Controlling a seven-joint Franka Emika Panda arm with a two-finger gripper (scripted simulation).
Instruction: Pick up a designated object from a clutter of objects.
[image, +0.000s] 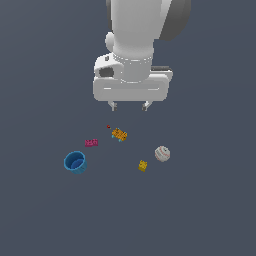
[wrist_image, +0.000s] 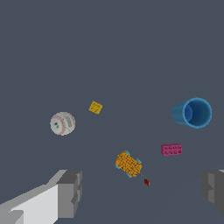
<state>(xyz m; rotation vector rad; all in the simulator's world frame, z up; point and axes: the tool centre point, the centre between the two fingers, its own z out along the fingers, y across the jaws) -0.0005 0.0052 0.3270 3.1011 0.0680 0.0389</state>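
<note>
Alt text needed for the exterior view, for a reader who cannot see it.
A white robot hand, open, hangs above a dark grey floor scattered with a small yellow studded brick, a blue cup, a whitish striped ball, a pink flat piece and an orange speckled piece.

Yellow brick (image: 143, 165), blue cup (image: 75, 162), pink piece (image: 91, 143), red-striped whitish ball (image: 162, 153).
</note>
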